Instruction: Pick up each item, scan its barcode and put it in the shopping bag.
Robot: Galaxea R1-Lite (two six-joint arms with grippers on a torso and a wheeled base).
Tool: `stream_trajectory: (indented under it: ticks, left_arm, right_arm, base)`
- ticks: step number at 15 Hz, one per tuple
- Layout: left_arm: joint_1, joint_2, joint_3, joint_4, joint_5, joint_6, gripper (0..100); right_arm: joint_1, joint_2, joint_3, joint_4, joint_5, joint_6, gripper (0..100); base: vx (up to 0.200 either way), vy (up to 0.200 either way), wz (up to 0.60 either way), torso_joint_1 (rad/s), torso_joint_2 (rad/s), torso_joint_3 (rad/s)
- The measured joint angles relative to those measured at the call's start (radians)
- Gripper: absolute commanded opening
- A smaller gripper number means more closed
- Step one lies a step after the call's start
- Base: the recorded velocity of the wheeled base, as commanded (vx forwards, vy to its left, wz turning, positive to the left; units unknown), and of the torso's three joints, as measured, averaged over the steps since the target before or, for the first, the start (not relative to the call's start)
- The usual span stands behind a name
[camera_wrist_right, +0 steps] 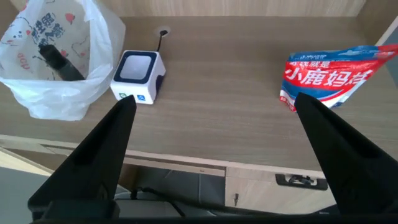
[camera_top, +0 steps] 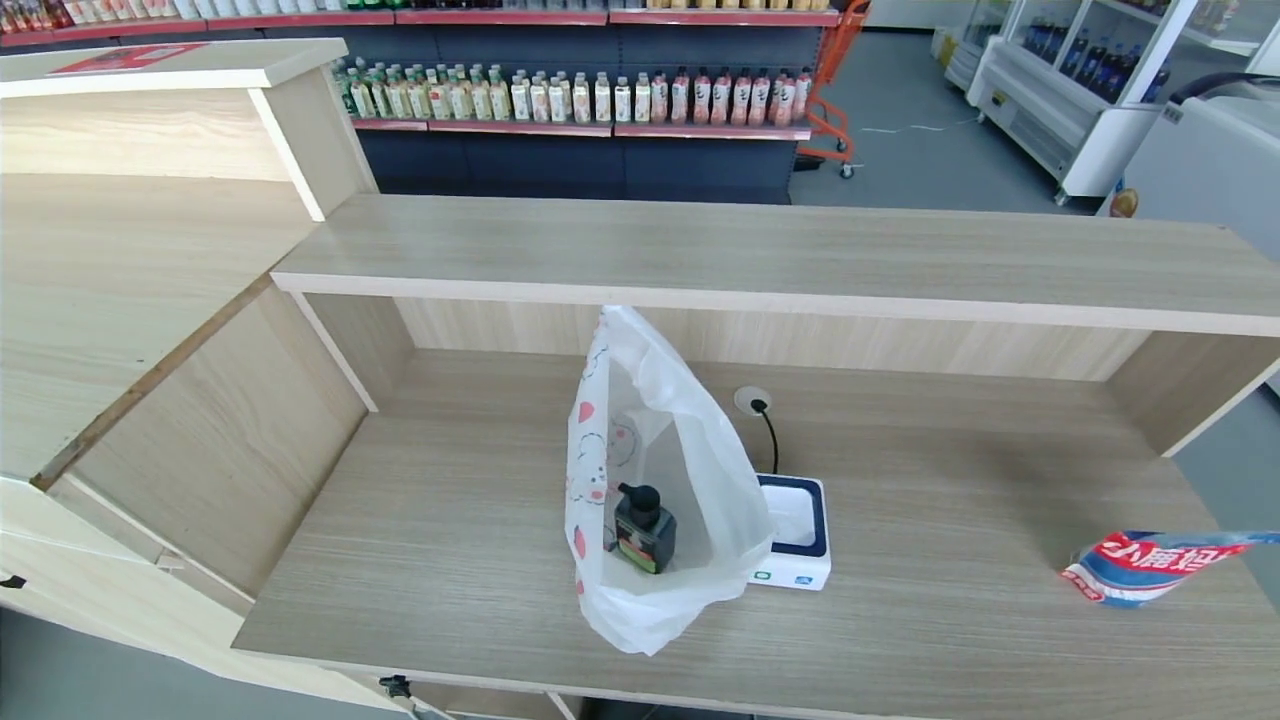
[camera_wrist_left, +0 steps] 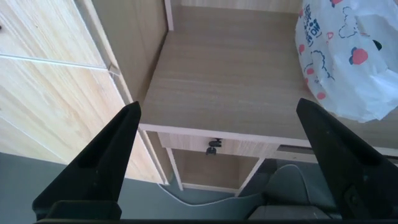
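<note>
Counter (camera_top: 450, 540); left gripper (camera_wrist_left: 219, 104), right gripper (camera_wrist_right: 214, 98) splayed

- The shopping bag (camera_top: 700, 470), centre frame, is translucent white with pink hearts and outlined cartoon figures.
- The bottle (camera_top: 643, 530) is dark with a black pump.
- The scanner (camera_top: 800, 560) is white, rimmed navy.
- The pouch (camera_top: 1150, 565), lower right, is blue-white with a red band.
- The table (camera_top: 950, 560) is pale wood grain.

head cam is looking down over the whole counter (camera_top: 450, 540) from high up | left wrist is peeking in low past its front-left corner | right wrist is looking in over the front edge | all three are sharing the shopping bag (camera_top: 720, 480)
</note>
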Motion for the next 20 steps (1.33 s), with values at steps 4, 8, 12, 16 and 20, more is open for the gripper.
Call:
stream_trajectory:
  ticks: [4,8,12,16,20]
  left_arm:
    - [0.0,0.0,0.0,0.0,0.001,0.0,100]
    - [0.0,0.0,0.0,0.0,0.001,0.002,100]
    - [0.0,0.0,0.0,0.0,0.0,0.006,100]
    - [0.0,0.0,0.0,0.0,0.0,0.005,100]
    - [0.0,0.0,0.0,0.0,0.0,0.004,100]
  right_arm:
    - [0.0,0.0,0.0,0.0,-0.001,0.004,100]
    - [0.0,0.0,0.0,0.001,0.0,0.01,100]
    - [-0.001,0.001,0.0,0.0,0.0,0.015,100]
    - [0.0,0.004,-0.007,0.008,0.027,0.006,100]
    - [-0.004,0.218,-0.281,0.079,0.053,0.089,100]
  base:
    - [0.0,-0.2,0.0,0.002,0.0,0.004]
    - [0.0,-0.2,0.0,0.002,0.0,-0.004]
    - [0.0,-0.15,0.0,0.002,0.0,-0.001]
    - [0.0,0.0,0.0,0.0,0.0,0.0]
    - [0.0,0.0,0.0,0.0,0.0,0.0]
